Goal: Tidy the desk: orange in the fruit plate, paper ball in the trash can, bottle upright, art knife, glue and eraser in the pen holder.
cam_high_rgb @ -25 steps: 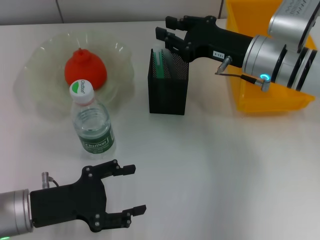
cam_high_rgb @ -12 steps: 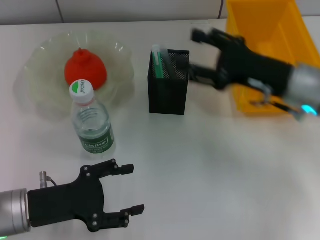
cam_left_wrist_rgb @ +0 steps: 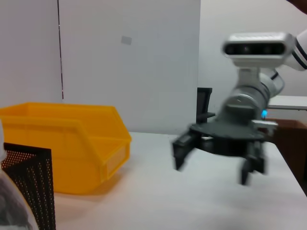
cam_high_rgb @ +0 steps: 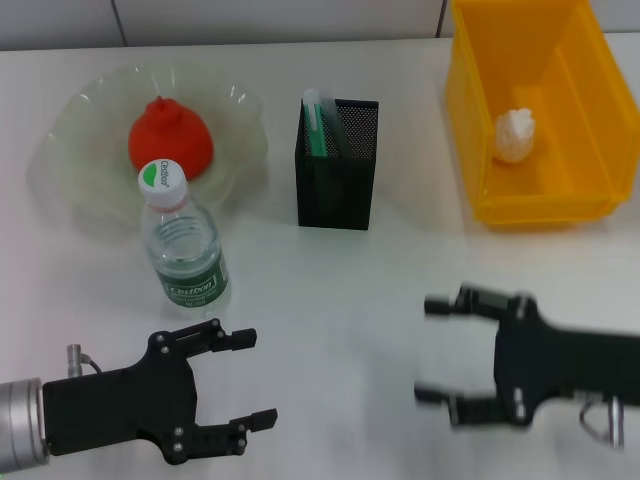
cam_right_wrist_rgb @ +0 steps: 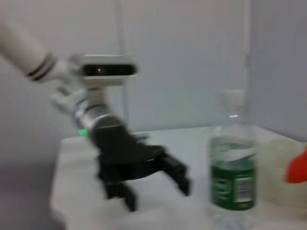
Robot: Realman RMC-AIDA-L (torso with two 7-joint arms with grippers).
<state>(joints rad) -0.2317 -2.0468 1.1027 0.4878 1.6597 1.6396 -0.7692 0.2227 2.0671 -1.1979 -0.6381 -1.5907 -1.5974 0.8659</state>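
White table (cam_high_rgb: 400,290). Red-orange orange (cam_high_rgb: 170,140) in pale-green translucent fruit plate (cam_high_rgb: 70,130). Bottle (cam_high_rgb: 185,250): clear, green label, white-green cap. Black mesh pen holder (cam_high_rgb: 337,190) w/ mint-green art knife (cam_high_rgb: 316,125). Bright yellow trash can (cam_high_rgb: 540,205), white paper ball (cam_high_rgb: 516,134). Both pincers black: left pincer (cam_high_rgb: 240,380), right pincer (cam_high_rgb: 437,350).

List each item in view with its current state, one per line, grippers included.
orange: resting in the fruit plate.
bottle: upright, capped, on the desk.
art knife: standing in the pen holder.
paper ball: lying in the trash can.
left gripper: open, empty, near the desk's front edge.
right gripper: open, empty, low over the desk.
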